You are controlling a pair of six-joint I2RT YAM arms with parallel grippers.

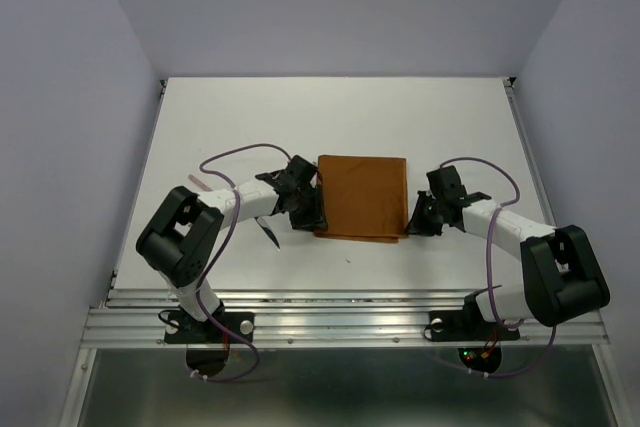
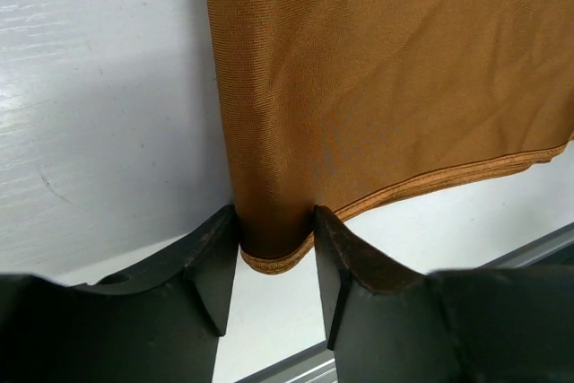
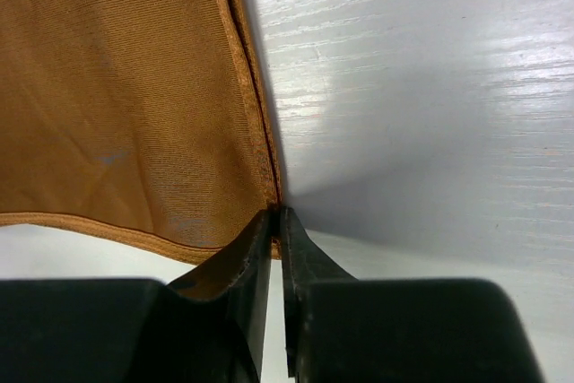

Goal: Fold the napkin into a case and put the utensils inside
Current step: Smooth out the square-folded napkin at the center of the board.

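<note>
The rust-orange napkin (image 1: 362, 195) lies folded into a rectangle at the middle of the table. My left gripper (image 1: 308, 215) is at its near left corner. In the left wrist view the two fingers are still closing on a corner of the napkin (image 2: 386, 69) between them, left gripper (image 2: 276, 239). My right gripper (image 1: 415, 222) is at the near right corner. In the right wrist view it (image 3: 276, 221) is pinched shut on the hemmed corner of the napkin (image 3: 117, 87). One dark pointed utensil end (image 1: 269, 233) shows under my left arm; the other utensils are hidden.
A small pinkish strip (image 1: 197, 183) lies on the white table (image 1: 250, 117) left of my left arm. The metal rail (image 1: 340, 302) runs along the near edge. Purple cables loop over both arms.
</note>
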